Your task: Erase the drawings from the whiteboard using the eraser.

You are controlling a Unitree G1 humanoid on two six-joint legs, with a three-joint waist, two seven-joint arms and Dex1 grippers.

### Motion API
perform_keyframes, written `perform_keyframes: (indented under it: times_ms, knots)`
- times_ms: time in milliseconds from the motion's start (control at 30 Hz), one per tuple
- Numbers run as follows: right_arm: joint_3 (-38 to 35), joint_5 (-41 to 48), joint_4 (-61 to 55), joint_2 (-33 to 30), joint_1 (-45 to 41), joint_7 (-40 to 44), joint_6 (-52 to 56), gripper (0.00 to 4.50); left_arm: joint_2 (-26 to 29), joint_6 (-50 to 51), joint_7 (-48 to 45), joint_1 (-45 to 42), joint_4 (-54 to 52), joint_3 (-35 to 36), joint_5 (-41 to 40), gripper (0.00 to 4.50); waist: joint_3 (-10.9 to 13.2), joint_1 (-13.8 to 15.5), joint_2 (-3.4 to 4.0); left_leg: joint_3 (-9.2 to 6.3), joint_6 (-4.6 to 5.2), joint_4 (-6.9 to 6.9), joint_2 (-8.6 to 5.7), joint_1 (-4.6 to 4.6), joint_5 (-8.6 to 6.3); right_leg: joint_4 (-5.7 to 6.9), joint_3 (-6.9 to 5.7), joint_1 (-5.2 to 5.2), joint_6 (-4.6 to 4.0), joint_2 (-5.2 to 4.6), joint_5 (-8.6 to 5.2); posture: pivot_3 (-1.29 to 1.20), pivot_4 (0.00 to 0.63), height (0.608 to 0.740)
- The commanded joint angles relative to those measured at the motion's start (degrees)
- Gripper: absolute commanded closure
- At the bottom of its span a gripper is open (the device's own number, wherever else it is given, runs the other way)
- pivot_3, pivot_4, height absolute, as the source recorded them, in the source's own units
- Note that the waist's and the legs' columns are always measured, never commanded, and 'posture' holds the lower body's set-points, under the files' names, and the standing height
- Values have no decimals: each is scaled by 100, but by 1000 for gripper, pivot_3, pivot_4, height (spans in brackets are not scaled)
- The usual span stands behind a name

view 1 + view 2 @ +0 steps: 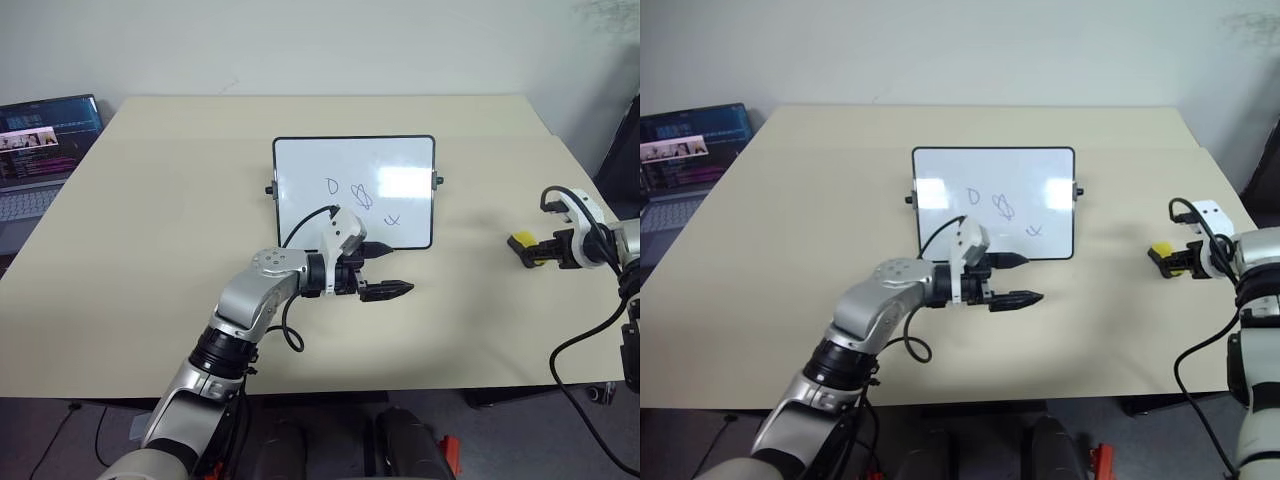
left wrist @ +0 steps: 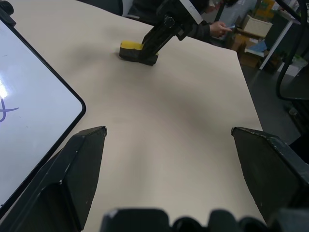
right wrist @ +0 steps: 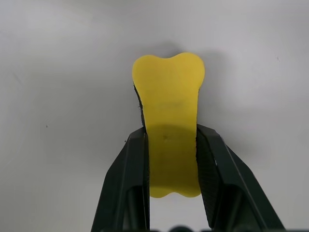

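With the right pincer clamped on the eraser at mid-right, it should lift straight off the counter before crossing to the whiteboard, while the left pincer waits wide open, holding nothing.

Beige table, whiteboard lying flat near centre, yellow eraser towards its right edge

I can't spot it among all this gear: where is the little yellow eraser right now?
The eraser sits on the table's right side, pinched in the right gripper's fingers, well right of the whiteboard.

Bright, even light; glare on whiteboard
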Motion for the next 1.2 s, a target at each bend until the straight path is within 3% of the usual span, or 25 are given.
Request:
perform_keyframes:
  times_ms: [33, 333, 667, 900, 1033, 1200]
  knots:
    - [-79, -23, 13, -36, -172, 42, -66, 3537, 15, -27, 29, -9, -291, 83, -49, 0, 0, 0, 0, 0, 0, 0, 0, 0, 0, 0, 0, 0, 0, 0, 0, 0, 150, 740]
    - [-187, 31, -264, -79, -155, 11, -8, 3537, 154, -55, 84, 3, -235, 179, -11, 0, 0, -8, 0, 0, 0, 0, 0, 1, 0, 1, 0, 0, 0, 0, 0, 0, 150, 740]
    - [-665, 395, -2372, 53, 492, -475, 1036, 3537, 1050, -180, 251, 8, -165, 957, 76, 0, 2, -46, 3, -3, 0, 0, 0, -1, 0, 3, -1, -1, 0, 0, 0, 0, 150, 740]
    - [-1153, 716, -4264, 546, 822, -1323, 1705, 3538, 1533, -196, 624, 360, -408, 1578, 83, 0, 2, -55, 4, -5, 0, -1, 1, -1, 0, 6, -2, -3, 0, 0, 0, 0, 150, 740]
    - [-1074, 761, -4878, 780, 722, -1629, 1632, 3538, 1650, -315, 759, 390, -310, 1676, 202, 0, 3, -30, 4, -7, 0, 0, 1, -4, 0, 5, -5, -3, 0, 0, 0, 0, 150, 740]
    - [-563, 871, -5557, 1580, 124, -1784, 1380, 3538, 1657, -330, 956, 403, -353, 1741, 288, 0, 6, -77, 9, -6, 1, 0, 1, -3, 0, 8, -4, -7, -1, 0, 0, 0, 150, 740]
